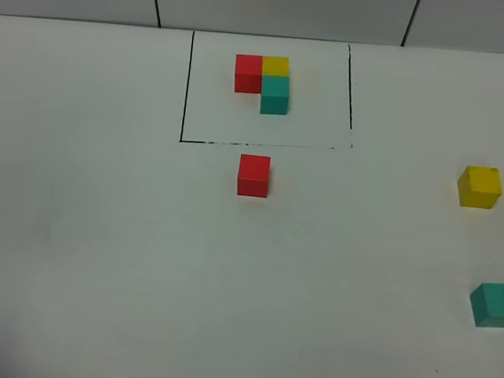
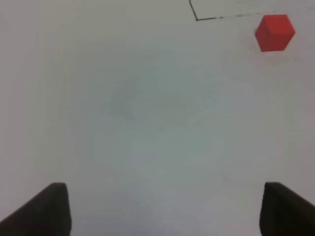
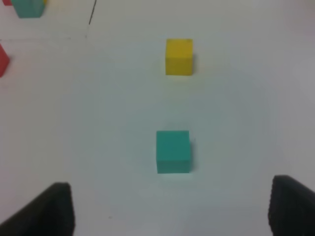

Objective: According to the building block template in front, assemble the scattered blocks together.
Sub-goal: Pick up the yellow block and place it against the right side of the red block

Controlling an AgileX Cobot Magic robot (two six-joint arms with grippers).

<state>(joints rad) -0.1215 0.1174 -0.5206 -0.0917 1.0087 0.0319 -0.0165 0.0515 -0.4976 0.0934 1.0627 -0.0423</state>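
Teal cube, yellow cube, red cube sit apart (matte, same sz).

the red cube, yellow cube and teal cube stand well apart, each open on every side.

Template: three cubes, red, yellow and teal, touching in an L inside a thin black outline. Loose red cube sits just outside the template's near edge. Loose yellow cube and loose teal cube lie well right of it, apart from each other.
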